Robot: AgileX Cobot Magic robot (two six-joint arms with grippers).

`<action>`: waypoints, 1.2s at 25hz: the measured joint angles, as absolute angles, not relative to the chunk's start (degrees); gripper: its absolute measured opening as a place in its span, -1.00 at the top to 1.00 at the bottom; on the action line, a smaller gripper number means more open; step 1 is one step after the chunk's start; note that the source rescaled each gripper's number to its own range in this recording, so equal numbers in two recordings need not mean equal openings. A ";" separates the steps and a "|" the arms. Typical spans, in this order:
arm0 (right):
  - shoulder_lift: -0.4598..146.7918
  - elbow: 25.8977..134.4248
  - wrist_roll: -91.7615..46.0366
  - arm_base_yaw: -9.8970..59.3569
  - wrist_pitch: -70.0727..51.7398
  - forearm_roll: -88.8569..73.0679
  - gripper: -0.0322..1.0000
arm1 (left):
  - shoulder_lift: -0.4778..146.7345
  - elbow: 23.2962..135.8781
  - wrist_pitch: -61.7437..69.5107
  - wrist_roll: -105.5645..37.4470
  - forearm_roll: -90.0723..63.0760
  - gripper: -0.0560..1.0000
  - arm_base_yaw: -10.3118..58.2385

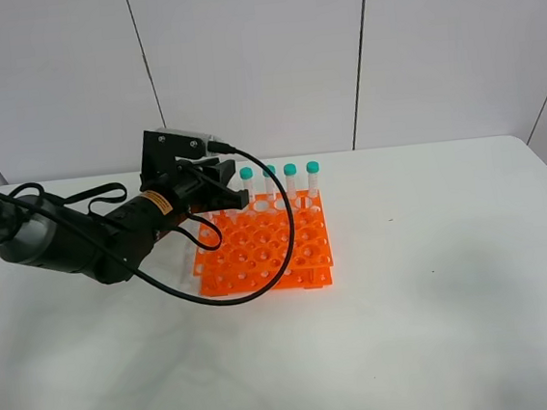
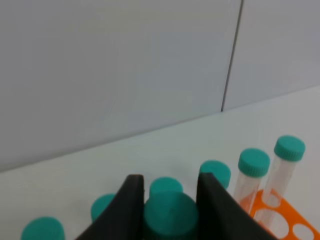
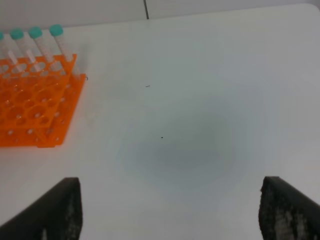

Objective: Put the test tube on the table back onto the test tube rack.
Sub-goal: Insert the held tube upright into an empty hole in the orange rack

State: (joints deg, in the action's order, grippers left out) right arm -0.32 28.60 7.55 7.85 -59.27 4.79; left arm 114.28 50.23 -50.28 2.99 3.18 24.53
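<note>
High view: my left fingers [image 1: 224,192] hover over the test tube rack's [image 1: 264,254] back row.

Left wrist: they clamp the test tube [image 2: 170,216]. I judge it's the insertion step; next, lower it straight into the rack.

Right wrist: my right fingers [image 3: 55,210] are spread wide, well apart from the rack, over the desk [image 3: 200,125].

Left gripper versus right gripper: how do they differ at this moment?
The left gripper is closed on the teal cap of a test tube; the right gripper is wide open and empty. The left gripper sits at the back row of the test tube rack; the right gripper hangs over bare table, away from the rack. Both have dark fingers.
</note>
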 joint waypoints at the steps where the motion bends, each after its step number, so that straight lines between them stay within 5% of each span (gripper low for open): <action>1: -0.32 28.60 7.55 7.85 -59.27 4.79 -0.82 | 114.51 50.23 -50.28 2.99 3.25 0.89 24.53; 30: -0.32 28.60 7.55 7.85 -59.27 4.79 -0.82 | 114.75 50.26 -52.51 3.27 3.93 0.89 22.78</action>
